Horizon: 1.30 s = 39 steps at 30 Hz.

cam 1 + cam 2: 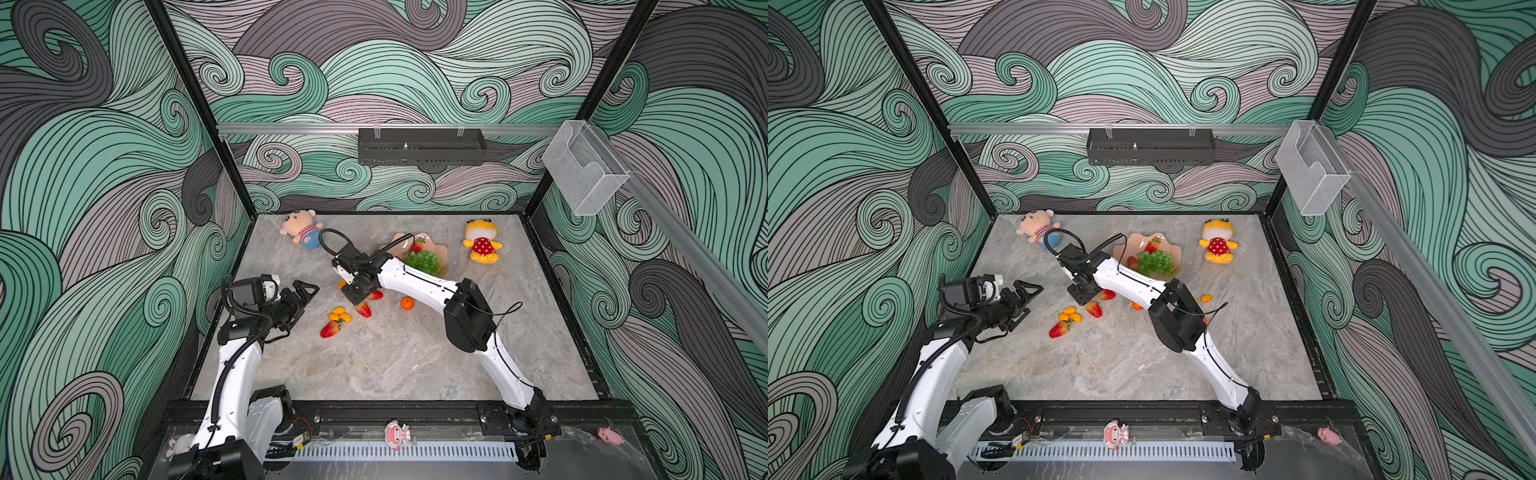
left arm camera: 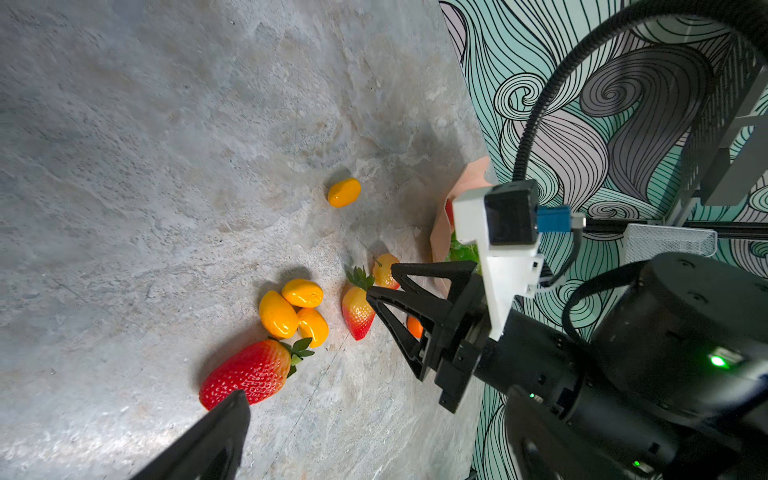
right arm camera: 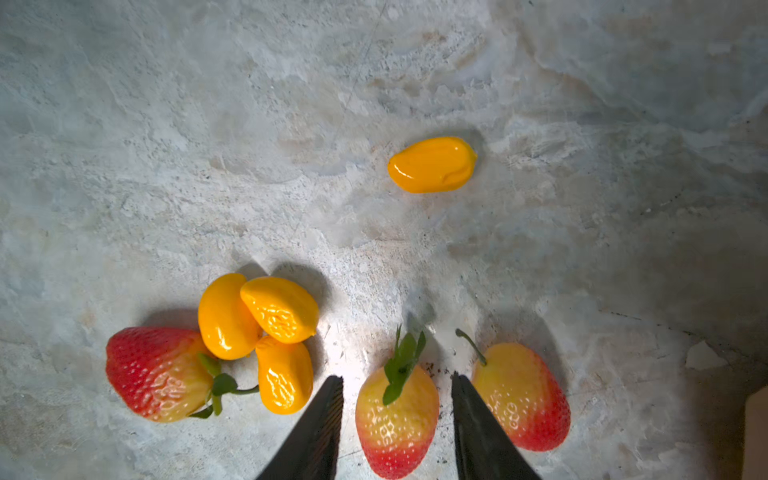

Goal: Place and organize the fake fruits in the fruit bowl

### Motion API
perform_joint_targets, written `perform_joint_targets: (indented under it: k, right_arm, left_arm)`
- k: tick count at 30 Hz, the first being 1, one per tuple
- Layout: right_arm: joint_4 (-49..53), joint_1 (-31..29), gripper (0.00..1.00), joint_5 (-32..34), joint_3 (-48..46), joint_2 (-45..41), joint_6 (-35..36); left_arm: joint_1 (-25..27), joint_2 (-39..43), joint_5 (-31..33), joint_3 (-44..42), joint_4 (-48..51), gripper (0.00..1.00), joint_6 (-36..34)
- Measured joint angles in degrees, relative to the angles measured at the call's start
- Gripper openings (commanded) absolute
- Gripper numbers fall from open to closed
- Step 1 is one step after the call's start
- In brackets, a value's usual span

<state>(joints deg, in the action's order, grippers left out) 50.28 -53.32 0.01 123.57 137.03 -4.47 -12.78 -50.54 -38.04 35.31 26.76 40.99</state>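
Most of the job is left: on the grey marbled tabletop [image 1: 415, 365], left to right, sit a red plastic strawberry [image 1: 330, 329], a clump of three glossy yellow-orange kumquats [image 1: 340, 315], a lone kumquat [image 3: 432, 165], two more strawberries [image 1: 375, 296] and a round orange tangerine [image 1: 407, 304], while the scalloped salmon-pink fruit bowl [image 1: 1136, 245] further right holds only the green grape bunch [image 1: 1156, 262] and two strawberries [image 1: 1152, 245]. Left gripper [image 1: 307, 301] hangs left of the pile, fingers spread wide, empty. Right gripper [image 3: 397, 376] is low over the pile, fingers apart, one each side of the middle strawberry [image 3: 397, 415] lying on the table between them; contact not confirmed.
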Motion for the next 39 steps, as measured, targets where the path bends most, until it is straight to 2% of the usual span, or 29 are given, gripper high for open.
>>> perform_joint_targets:
  k: [5, 17, 39]
  right_arm:
    - [3.0, -0.1, 0.42, 0.5, 5.3, 3.7, 0.4]
    - [8.1, -0.1, 0.37, 1.7, 11.3, 9.0, 1.4]
    - [9.2, -0.2, 0.05, 1.4, 12.5, 10.5, 1.0]
  left_arm:
    - [-0.3, -0.7, -0.7, 0.0, 0.0, 0.98, -0.1]
    - [-0.3, -2.2, -2.2, 0.0, 0.2, 0.99, -1.2]
    - [-0.3, -3.0, -3.8, 0.0, 0.7, 0.99, -4.0]
